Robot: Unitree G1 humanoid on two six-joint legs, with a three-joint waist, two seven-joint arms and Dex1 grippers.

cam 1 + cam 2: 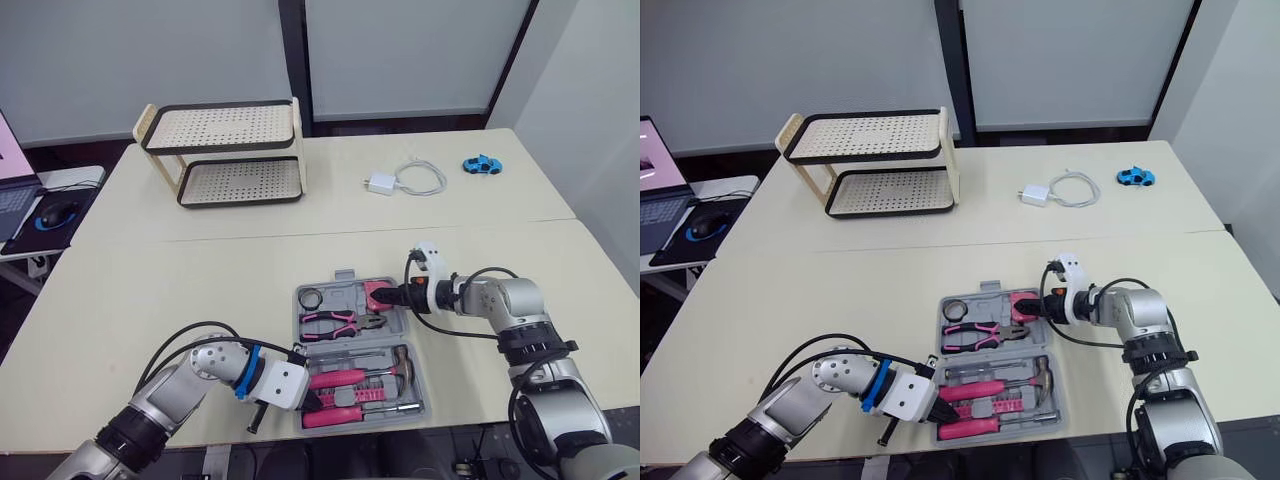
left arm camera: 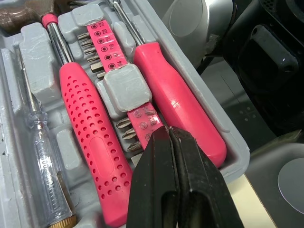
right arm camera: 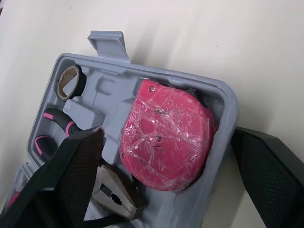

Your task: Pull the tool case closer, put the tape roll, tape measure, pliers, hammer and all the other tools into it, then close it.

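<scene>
The grey tool case [image 1: 346,276] lies open near the table's front edge. Inside are a tape roll [image 1: 311,297], a pink tape measure [image 3: 166,133], pink-handled pliers [image 1: 342,322], a pink screwdriver, a clear-handled screwdriver and a hammer [image 1: 400,362]. My right gripper [image 1: 390,296] is open at the case's far right corner. It straddles the tape measure: one finger [image 3: 76,156] is over the pliers, the other sits outside the case wall. My left gripper [image 2: 168,135] is shut with nothing in it, its tips just above the bit holder [image 2: 142,118] at the case's front left.
A two-tier perforated rack [image 1: 225,150] stands at the back left. A white charger with its cable [image 1: 405,180] and a blue toy car [image 1: 481,164] lie at the back right. A mouse [image 1: 55,213] rests on a side table to the left.
</scene>
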